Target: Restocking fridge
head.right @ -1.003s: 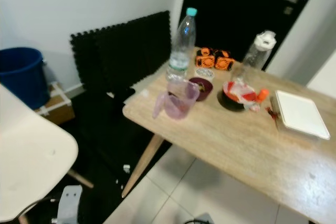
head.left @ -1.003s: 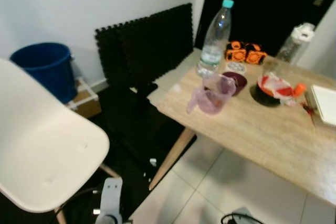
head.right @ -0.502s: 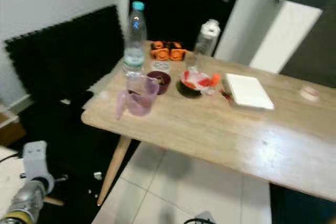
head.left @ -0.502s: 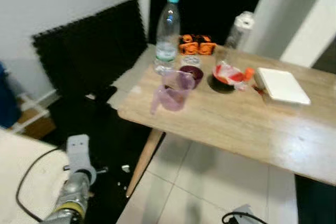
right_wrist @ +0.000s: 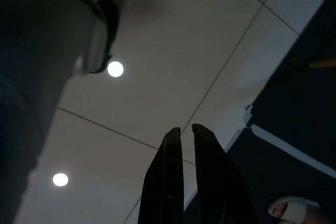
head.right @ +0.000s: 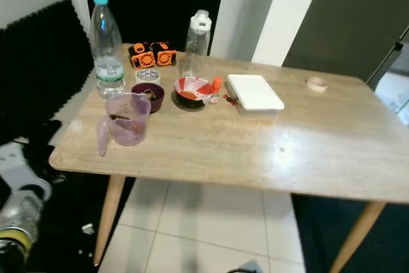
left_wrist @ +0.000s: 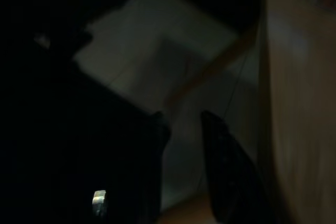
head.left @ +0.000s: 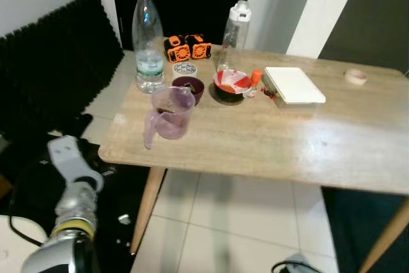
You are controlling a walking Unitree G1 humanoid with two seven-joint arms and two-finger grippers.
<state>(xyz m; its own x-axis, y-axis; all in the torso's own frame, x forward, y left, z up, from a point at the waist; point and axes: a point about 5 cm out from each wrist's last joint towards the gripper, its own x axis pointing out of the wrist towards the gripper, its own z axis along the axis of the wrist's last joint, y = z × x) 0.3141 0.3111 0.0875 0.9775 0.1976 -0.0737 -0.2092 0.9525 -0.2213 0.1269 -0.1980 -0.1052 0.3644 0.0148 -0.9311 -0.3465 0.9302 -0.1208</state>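
On the wooden table [head.left: 275, 148] stand a clear water bottle [head.left: 147, 43] with a teal cap and a clear bottle [head.left: 234, 27] with a white cap. In front of them are a purple jug [head.left: 170, 114], a dark red bowl [head.left: 188, 87], a red-and-white bowl [head.left: 231, 82] and a flat white box [head.left: 292, 85]. My left arm [head.left: 72, 191] hangs low beside the table's left corner. In the dark left wrist view the left gripper [left_wrist: 184, 120] has a gap between its fingers, over the floor next to a table leg. The right gripper [right_wrist: 185, 129] hangs shut above floor tiles.
Two orange objects [head.left: 187, 46] and a roll of tape [head.left: 185, 68] sit at the table's back. A tape roll [head.left: 355, 76] lies far right. Black foam mats [head.left: 51, 68] stand to the left. A white appliance [head.left: 319, 11] stands behind. A person's slippered foot [right_wrist: 294, 211] is near the right gripper.
The camera has swung right: the blue bucket and most of the white chair have left the picture and the table is now central. My left arm has come into sight at the lower left.
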